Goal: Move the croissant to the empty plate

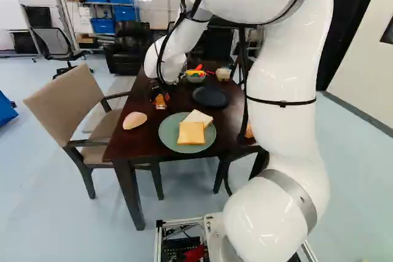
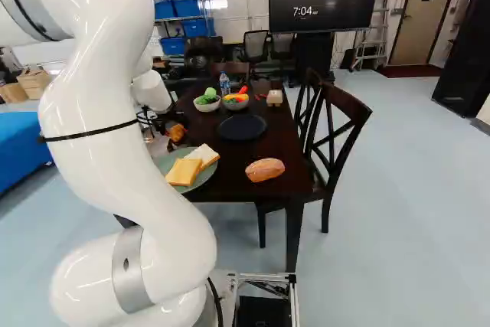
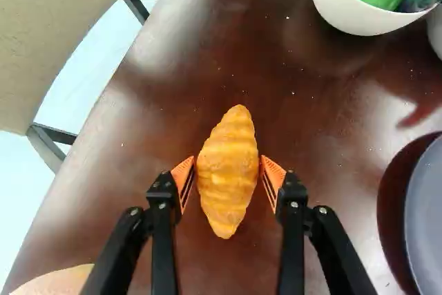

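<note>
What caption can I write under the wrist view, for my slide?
Croissant held between orange-padded jaws, with part of the empty dark plate off to one side.

Dark brown table (image 3: 324,122) under the gripper (image 1: 161,97).
Right of the gripper, the empty plate (image 2: 242,127); baseward, a pale green plate (image 1: 169,140) between a pale roll (image 1: 134,120) and a brown loaf (image 2: 265,170); farther ahead, a bowl of greens (image 3: 349,22), a pepper bowl (image 2: 236,106) and a bottle (image 2: 224,83).

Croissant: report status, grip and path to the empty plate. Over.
Gripper shut on croissant, one pad each side. Not yet on the dark empty plate. Wrist view: nothing standing between croissant and plate.
</note>
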{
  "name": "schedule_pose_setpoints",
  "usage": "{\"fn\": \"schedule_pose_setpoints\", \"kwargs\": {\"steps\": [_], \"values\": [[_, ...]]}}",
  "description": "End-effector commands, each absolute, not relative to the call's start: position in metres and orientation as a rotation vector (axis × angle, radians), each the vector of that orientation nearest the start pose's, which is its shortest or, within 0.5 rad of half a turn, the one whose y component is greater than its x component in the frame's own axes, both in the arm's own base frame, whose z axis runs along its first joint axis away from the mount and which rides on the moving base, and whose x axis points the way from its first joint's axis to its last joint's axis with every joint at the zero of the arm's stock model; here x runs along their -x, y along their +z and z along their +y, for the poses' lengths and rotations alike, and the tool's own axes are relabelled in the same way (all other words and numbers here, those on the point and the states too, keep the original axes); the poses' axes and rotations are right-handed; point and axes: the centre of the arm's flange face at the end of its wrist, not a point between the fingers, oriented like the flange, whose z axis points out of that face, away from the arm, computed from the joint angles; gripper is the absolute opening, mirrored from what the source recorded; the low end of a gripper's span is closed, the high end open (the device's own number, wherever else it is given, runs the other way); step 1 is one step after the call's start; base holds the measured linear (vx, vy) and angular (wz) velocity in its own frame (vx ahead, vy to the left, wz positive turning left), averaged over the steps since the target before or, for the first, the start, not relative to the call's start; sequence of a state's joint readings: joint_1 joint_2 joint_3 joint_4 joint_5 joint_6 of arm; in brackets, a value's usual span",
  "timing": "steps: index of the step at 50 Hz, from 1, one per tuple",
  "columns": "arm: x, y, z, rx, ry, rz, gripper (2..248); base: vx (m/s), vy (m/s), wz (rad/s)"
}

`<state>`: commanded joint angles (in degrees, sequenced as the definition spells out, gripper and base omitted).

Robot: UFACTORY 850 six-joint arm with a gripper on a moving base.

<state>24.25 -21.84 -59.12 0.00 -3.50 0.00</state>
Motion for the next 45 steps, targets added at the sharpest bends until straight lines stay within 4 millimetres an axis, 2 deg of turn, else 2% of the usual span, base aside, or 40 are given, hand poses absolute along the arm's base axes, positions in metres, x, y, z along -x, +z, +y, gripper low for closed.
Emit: {"fn": "schedule_pose_setpoints", "kwargs": {"steps": [1,2,6,7,35,45], "values": [[-0.5220,0.4031,0.2351,2.830,-0.860,-0.608,155,0.000,0.000,0.000],[-0.5221,0.4031,0.2352,2.829,-0.862,-0.608,142,0.000,0.000,0.000],[-0.5227,0.4035,0.2354,2.824,-0.873,-0.607,142,0.000,0.000,0.000],[-0.5228,0.4037,0.2355,2.823,-0.876,-0.606,134,0.000,0.000,0.000],[-0.5229,0.4037,0.2355,2.822,-0.878,-0.606,136,0.000,0.000,0.000],[-0.5207,0.4121,0.2332,2.815,-0.896,-0.602,136,0.000,0.000,0.000]]}}
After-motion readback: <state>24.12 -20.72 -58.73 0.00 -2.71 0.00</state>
